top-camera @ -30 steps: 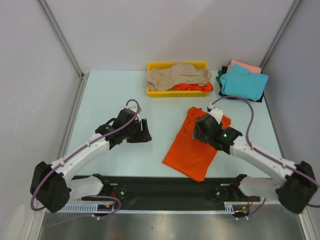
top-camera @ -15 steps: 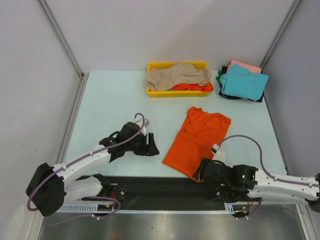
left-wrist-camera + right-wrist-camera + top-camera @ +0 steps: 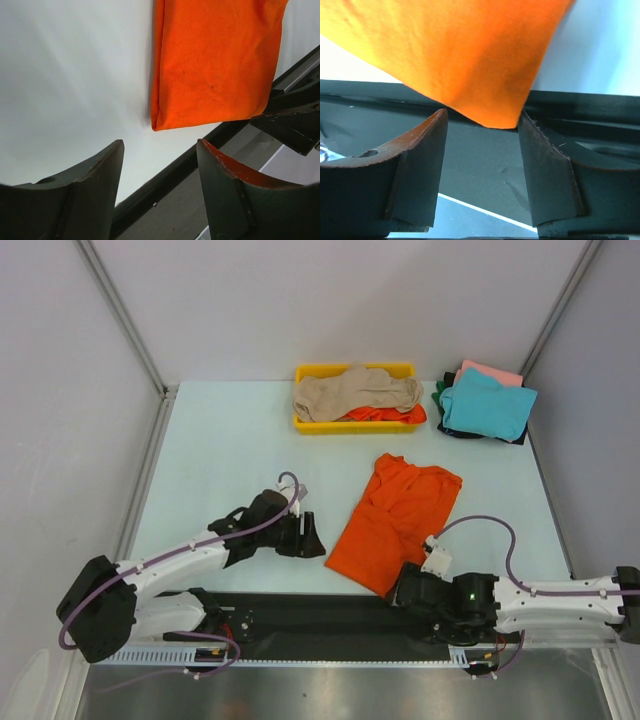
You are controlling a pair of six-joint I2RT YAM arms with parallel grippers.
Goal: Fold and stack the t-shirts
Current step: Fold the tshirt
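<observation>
A bright orange t-shirt (image 3: pixel 395 522) lies folded lengthwise on the table, its hem near the front edge. My left gripper (image 3: pixel 314 536) is open and empty, low on the table just left of the shirt's near left corner (image 3: pixel 156 122). My right gripper (image 3: pixel 398 590) is open at the shirt's near right corner (image 3: pixel 496 120), which hangs over the black rail between the fingertips; nothing is gripped. A beige t-shirt (image 3: pixel 355 392) lies crumpled in the yellow tray (image 3: pixel 310 371) over more orange cloth (image 3: pixel 385 416). Teal (image 3: pixel 487 405), pink (image 3: pixel 495 373) and dark green (image 3: pixel 439 395) shirts are stacked at the back right.
A black rail (image 3: pixel 300 615) runs along the table's near edge under my right gripper. Metal frame posts (image 3: pixel 120 315) rise at both back corners. Pale table surface (image 3: pixel 220 440) stretches left of the orange shirt.
My right gripper has pulled back from on top of the orange shirt to its near right corner at the front edge. My left gripper has moved right toward the shirt's near left corner.
</observation>
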